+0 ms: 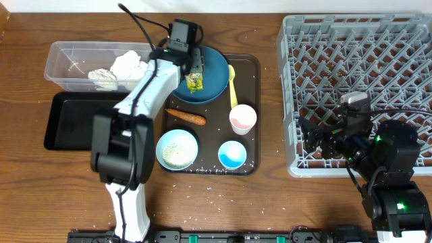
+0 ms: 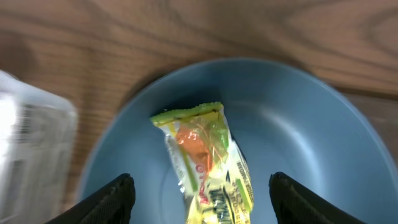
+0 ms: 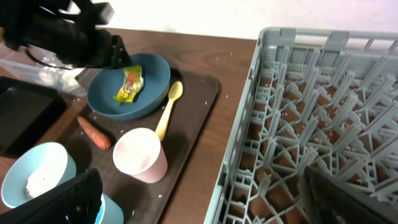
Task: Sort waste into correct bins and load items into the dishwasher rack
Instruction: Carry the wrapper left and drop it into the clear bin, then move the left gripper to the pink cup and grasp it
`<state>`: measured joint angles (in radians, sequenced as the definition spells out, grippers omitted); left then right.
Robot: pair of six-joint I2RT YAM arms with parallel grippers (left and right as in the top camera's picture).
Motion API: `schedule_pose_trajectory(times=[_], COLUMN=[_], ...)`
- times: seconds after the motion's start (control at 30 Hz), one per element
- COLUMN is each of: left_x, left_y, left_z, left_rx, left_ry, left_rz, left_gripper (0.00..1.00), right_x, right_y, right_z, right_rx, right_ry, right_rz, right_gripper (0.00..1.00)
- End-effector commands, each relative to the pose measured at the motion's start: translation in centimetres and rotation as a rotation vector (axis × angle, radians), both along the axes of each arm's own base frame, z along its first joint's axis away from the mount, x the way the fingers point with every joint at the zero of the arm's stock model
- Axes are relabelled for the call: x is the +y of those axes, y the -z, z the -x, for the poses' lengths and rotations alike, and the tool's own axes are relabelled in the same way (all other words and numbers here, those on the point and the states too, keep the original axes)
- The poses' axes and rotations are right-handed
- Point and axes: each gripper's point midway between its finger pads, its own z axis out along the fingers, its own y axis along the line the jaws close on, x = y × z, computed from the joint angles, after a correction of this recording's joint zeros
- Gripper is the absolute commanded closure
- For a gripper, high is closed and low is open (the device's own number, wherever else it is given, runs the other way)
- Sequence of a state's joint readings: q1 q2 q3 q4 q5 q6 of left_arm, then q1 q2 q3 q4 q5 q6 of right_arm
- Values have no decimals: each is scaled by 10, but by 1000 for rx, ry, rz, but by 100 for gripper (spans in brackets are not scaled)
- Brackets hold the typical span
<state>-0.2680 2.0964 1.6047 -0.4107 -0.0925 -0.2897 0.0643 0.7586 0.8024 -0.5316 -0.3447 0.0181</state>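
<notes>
A green-yellow food wrapper [image 1: 196,82] lies in the large dark blue bowl [image 1: 212,74] on the brown serving tray [image 1: 254,81]. My left gripper [image 2: 202,208] is open just above the wrapper [image 2: 205,162], a finger on each side. The orange carrot [image 1: 187,117], yellow spoon [image 1: 233,84], pink cup [image 1: 243,119] and two light blue bowls [image 1: 177,148] [image 1: 233,154] sit on the same tray; one bowl holds rice. White napkins [image 1: 118,67] lie in the clear tub [image 1: 61,67]. My right gripper [image 3: 205,205] is open and empty over the grey rack's [image 1: 358,40] left edge.
The black tray [image 1: 67,121] lies in front of the clear tub at the left. Loose rice grains dot the table near the front edge [image 1: 202,219]. The right wrist view shows the cup [image 3: 140,155], spoon [image 3: 168,109] and carrot [image 3: 93,132].
</notes>
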Motion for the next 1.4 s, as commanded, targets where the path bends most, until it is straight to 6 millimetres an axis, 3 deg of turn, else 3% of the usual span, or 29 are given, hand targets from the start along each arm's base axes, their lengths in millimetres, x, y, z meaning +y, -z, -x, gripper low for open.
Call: schedule_pose_trajectory(times=[0.0,0.43,0.5,0.67,0.7,0.83,0.97,1.03,1.13,1.23,1.37], left_x=[-1,-4,-5,-8,-8,-10,-7,7,47,92,144], left_y=[15,76,79,79,78,50,-15,-59,-98,-106,-81], left_z=[-3,3,4,6,5,0,-5,-4,0,3,7], left_rx=[4,104,108,113,110,56,-53,-126,-200,-209,-146], left_ry=[-47,-49,-47,-42,-41,-39,-47,-81,-187,-298,-397], left_rz=[-9,-15,-16,-18,-17,0,32,26,-47,-131,-170], left_gripper=[28,29,40,91,94,94,94,94,94,94,91], right_x=[4,4,4,4,4,4,4,4,4,4,4], right_y=[-6,-2,-2,-2,-2,-2,-2,-2,-2,-2,-1], right_z=[3,5,5,5,5,5,5,5,5,5,5], right_rx=[0,18,18,18,18,18,18,19,19,22,25], right_ry=[-15,-14,-14,-14,-14,-14,-14,-14,-14,-14,-14], right_rz=[-15,-14,-14,-14,-14,-14,-14,-14,-14,-14,-14], right_gripper=[1,1,1,1,1,1,1,1,1,1,1])
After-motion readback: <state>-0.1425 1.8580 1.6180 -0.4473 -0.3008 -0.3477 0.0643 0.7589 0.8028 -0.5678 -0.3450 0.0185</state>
